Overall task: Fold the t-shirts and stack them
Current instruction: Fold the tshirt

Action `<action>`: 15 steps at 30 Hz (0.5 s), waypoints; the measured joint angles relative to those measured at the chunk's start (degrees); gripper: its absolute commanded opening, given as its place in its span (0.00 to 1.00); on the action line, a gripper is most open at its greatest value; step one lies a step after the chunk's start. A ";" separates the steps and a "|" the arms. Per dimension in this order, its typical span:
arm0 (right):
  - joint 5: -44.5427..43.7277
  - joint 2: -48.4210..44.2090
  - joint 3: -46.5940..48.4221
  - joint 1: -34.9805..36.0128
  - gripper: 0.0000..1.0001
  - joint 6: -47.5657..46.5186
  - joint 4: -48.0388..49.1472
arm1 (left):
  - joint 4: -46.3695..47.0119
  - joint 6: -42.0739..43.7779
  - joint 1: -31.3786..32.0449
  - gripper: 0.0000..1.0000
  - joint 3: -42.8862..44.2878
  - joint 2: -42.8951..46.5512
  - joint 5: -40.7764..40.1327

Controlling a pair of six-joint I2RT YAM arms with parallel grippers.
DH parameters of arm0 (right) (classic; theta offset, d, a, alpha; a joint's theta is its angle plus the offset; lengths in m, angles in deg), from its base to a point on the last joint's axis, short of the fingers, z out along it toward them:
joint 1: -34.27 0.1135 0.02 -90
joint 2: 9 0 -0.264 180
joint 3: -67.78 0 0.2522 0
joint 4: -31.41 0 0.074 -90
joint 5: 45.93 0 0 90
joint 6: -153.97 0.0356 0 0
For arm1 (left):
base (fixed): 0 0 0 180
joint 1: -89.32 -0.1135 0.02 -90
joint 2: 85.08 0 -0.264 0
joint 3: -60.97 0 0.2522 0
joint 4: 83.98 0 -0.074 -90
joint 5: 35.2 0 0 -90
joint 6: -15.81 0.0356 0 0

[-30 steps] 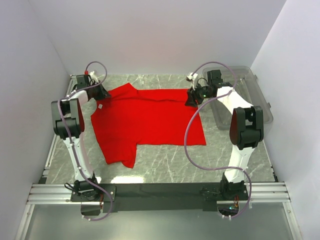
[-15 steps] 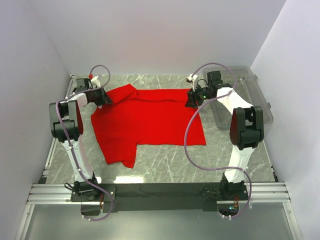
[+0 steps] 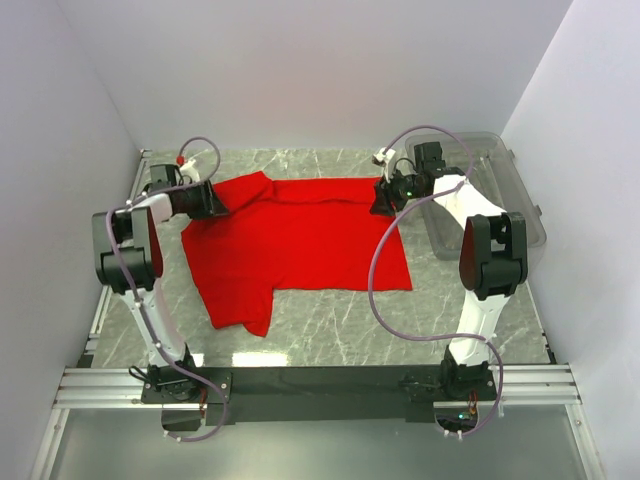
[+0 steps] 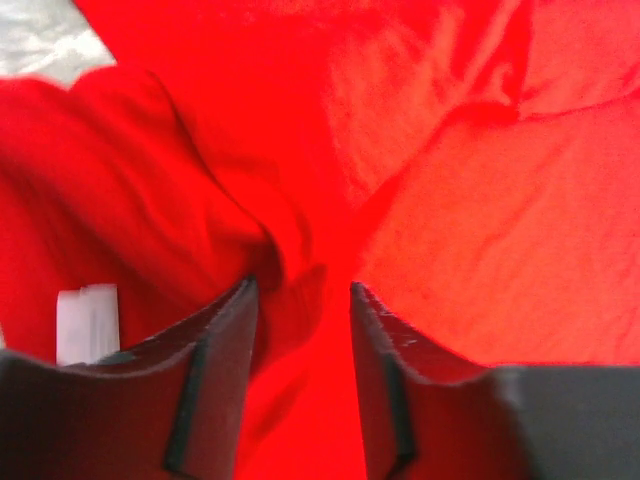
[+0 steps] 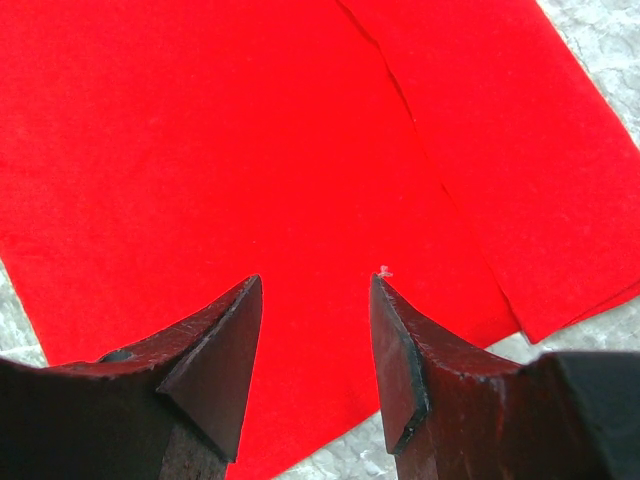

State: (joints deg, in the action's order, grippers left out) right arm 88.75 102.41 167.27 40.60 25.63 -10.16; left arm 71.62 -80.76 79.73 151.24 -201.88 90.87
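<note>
1. The t-shirt (image 3: 300, 245) is lying spread out on the table (image 3: 340, 325) at the centre of the top view, with one sleeve pointing toward the lower left.
2. Folding is judged to be at an early stage. A layered edge is running along the upper strip of the cloth, while the body is lying open. Further folds and stacking are not yet done.
3. The left gripper (image 4: 302, 290) is sitting at the shirt's upper left, beside the white neck label (image 4: 87, 322). Its fingers are standing partly apart with a ridge of cloth rising between them, unclamped.
4. The right gripper (image 5: 315, 285) is hovering at the shirt's upper right corner, fingers apart, holding nothing.
5. The clear bin (image 3: 520, 200) is standing at the upper right, partly covered by the right arm. No cloth is showing inside it.
</note>
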 measured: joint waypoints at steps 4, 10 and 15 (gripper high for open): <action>0.00 0.00 -0.70 -0.02 0.54 -0.02 0.37 | 3.69 -3.43 -1.14 0.61 -3.69 5.73 -0.72; 0.20 0.00 -0.94 -0.22 0.54 0.20 0.63 | 6.97 -10.05 -2.97 0.63 1.70 7.10 -2.16; 0.66 0.00 -0.94 -0.22 0.54 0.85 0.79 | 6.69 -16.24 -2.73 0.61 11.65 0.39 -2.82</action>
State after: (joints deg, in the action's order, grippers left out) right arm 89.41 102.41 166.33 40.38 26.48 -9.37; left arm 78.31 -97.00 77.00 162.89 -201.48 88.05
